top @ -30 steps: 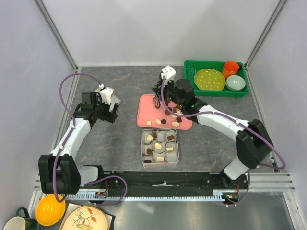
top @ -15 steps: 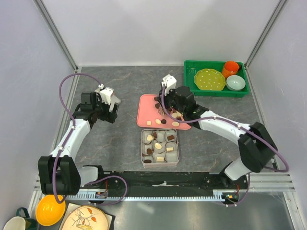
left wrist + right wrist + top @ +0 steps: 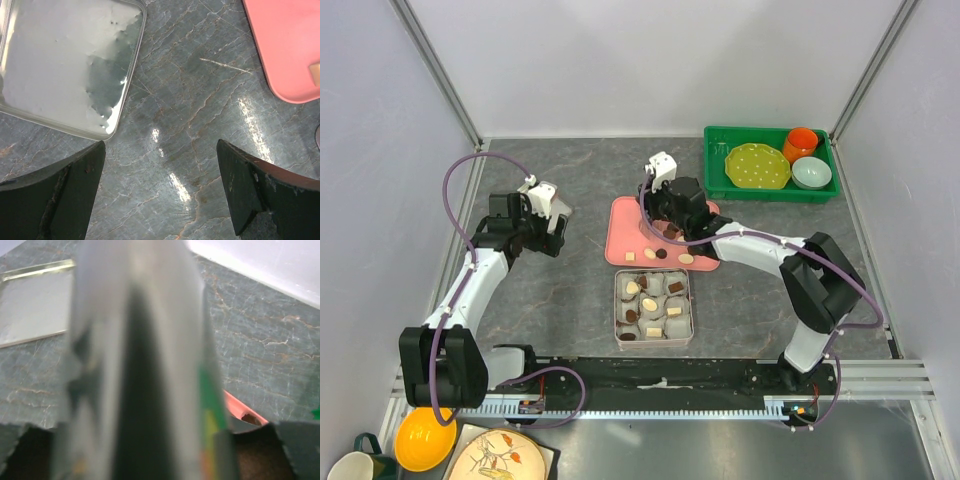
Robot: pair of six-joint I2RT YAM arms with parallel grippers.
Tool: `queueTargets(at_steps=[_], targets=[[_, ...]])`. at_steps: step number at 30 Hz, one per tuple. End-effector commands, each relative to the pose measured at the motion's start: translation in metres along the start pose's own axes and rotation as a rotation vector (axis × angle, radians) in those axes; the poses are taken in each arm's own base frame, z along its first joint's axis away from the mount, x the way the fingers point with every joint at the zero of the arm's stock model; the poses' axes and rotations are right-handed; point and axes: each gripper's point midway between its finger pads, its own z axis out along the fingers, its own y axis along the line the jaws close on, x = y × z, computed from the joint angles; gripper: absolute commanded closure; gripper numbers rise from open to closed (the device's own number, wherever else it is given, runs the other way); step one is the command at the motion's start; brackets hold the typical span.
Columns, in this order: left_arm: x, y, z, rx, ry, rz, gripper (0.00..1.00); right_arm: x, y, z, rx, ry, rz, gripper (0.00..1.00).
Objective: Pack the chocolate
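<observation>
Several chocolate pieces (image 3: pixel 661 254), dark brown and cream, lie on the pink tray (image 3: pixel 625 222). More sit in white paper cups in the square tin (image 3: pixel 691 330) just in front of it. My right gripper (image 3: pixel 655 222) hangs over the tray's back half. In the right wrist view a blurred silvery tool (image 3: pixel 145 365), tongs by its look, fills the space between the right gripper's fingers (image 3: pixel 155 440). One dark chocolate (image 3: pixel 248 417) shows at the tray edge. My left gripper (image 3: pixel 160 190) is open over bare table, left of the tray (image 3: pixel 285 45).
The tin's flat lid (image 3: pixel 65 65) lies on the table beside the left gripper. A green basket (image 3: pixel 770 192) at the back right holds a yellow plate (image 3: pixel 758 166), an orange cup (image 3: pixel 801 143) and a pale bowl (image 3: pixel 811 172).
My right arm has come down over the pink tray, and its jaws look wider around the tool. The left arm has not moved.
</observation>
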Motion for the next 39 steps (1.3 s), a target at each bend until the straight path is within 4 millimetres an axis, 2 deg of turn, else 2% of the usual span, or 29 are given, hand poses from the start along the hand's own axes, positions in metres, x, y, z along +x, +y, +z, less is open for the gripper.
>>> queueTargets(at_steps=[1,10,20,31,39], targets=[[-0.005,0.002,-0.002,-0.009,-0.026,0.029,0.01,-0.040,-0.009,0.009,0.044,-0.126,0.001,0.50],[-0.005,0.005,-0.003,-0.028,-0.027,0.034,0.01,-0.035,-0.019,0.024,0.077,-0.135,-0.026,0.50],[-0.005,0.005,-0.002,-0.027,-0.026,0.036,0.01,-0.019,-0.023,0.036,0.082,-0.108,-0.033,0.50],[-0.002,0.005,-0.001,-0.028,-0.018,0.039,0.01,-0.018,-0.019,0.044,0.061,-0.107,-0.021,0.53],[-0.002,0.005,-0.002,-0.027,-0.021,0.040,0.01,-0.021,-0.018,0.047,0.055,-0.117,-0.024,0.51]])
